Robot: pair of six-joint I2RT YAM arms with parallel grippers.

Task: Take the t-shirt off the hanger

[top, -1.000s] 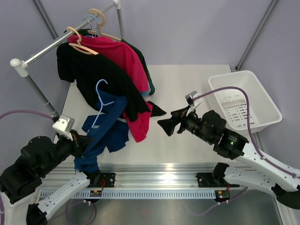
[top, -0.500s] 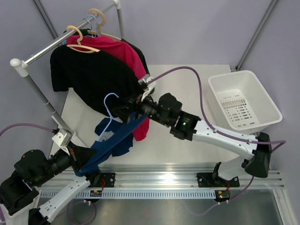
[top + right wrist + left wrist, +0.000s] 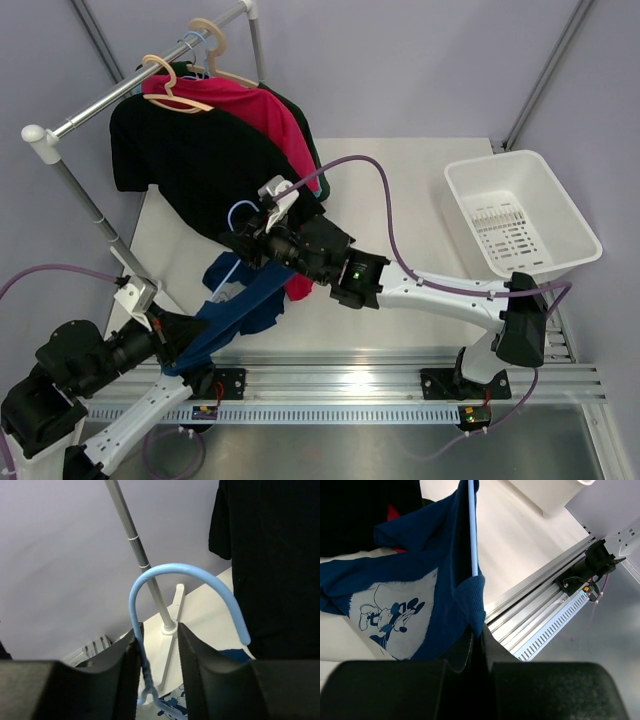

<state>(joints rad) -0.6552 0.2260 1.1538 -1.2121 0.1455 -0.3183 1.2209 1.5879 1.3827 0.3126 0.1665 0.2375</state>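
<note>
Navy t-shirt (image 3: 235, 300) hung stretched above the counter (image 3: 400, 180), left pincer (image 3: 476, 647) clamped shut on its edge to drag it off, right pincer (image 3: 159, 630) part-open astride the blue hanger (image 3: 185, 572) neck (not clamped), presumably to anchor it.

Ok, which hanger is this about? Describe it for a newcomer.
Find the clothes rail at far left, then the navy t-shirt in front of it. The light-blue hanger runs through that shirt, its hook rising from the right gripper, unlike the tan wooden hangers on the rail.
</note>
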